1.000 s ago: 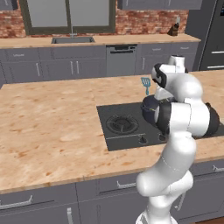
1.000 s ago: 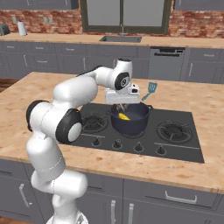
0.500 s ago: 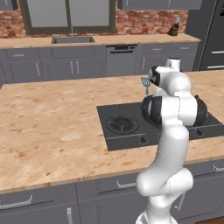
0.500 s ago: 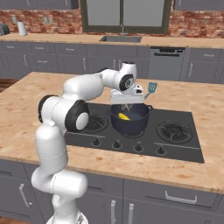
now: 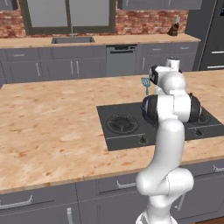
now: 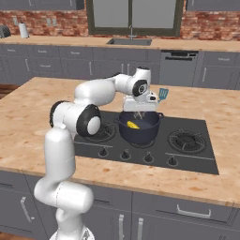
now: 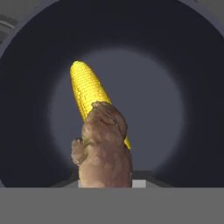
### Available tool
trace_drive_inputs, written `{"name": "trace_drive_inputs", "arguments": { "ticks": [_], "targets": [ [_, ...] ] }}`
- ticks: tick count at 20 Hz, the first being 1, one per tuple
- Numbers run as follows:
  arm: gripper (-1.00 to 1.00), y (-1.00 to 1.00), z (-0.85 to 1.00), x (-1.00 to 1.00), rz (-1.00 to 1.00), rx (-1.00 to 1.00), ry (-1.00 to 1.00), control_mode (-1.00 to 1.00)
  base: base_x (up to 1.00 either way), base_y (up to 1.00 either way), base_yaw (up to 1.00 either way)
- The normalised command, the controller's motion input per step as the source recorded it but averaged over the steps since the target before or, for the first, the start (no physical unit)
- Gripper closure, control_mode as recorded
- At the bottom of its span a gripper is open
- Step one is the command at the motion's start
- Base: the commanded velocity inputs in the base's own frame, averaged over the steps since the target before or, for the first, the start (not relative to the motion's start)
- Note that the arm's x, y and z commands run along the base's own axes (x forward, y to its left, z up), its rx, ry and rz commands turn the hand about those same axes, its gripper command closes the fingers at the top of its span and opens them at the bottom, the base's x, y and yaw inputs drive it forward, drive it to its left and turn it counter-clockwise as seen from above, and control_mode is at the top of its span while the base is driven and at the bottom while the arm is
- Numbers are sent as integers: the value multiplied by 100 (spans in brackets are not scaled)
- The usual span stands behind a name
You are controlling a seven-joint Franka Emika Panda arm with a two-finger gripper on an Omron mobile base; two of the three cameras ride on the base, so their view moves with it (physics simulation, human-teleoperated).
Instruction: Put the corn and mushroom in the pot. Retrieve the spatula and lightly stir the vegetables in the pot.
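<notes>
The dark blue-grey pot [image 6: 140, 133] stands on the middle burner of the cooktop. The yellow corn [image 7: 86, 92] lies on its bottom, and it also shows as a yellow patch, the corn [image 6: 133, 125], inside the pot. My gripper [image 6: 138, 112] hangs just above the pot's rim, shut on the brownish mushroom [image 7: 105, 151], which hovers over the corn inside the pot's wall [image 7: 26, 87]. The mushroom hides my fingertips. The teal spatula [image 6: 162, 94] lies on the counter behind the pot, and its slotted head, the spatula [image 5: 145, 82], shows beside my arm.
The black cooktop [image 6: 187, 154] has burners left and right of the pot and a row of knobs [image 6: 147, 158] along its front. The wooden island counter [image 5: 52, 127] spreads wide to the left. A sink and cabinets line the back wall.
My arm's elbow has swung in towards the stove and the hand has shifted slightly over the pot, still holding the mushroom. Pot, corn and spatula have stayed put.
</notes>
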Motion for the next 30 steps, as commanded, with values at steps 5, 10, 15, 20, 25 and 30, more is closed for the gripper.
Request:
{"name": "trace_drive_inputs", "arguments": {
  "ticks": [5, 10, 15, 20, 25, 30],
  "targets": [
    [100, -3, -14, 8, 0, 0, 0, -100, 0, 0, 0],
    [-100, 0, -15, 5, 0, 0, 0, -100, 0, 0, 0],
    [-100, -6, -11, 2, 0, 0, 0, -100, 0, 0, 0],
    [-100, -7, 8, -4, 1, 0, -5, -100, 0, 0, 0],
    [-100, 14, 58, -38, 2, 2, -17, -100, 0, 0, 0],
    [-100, 28, 53, -52, 0, 0, -16, -100, 0, 0, 0]
  ]
}}
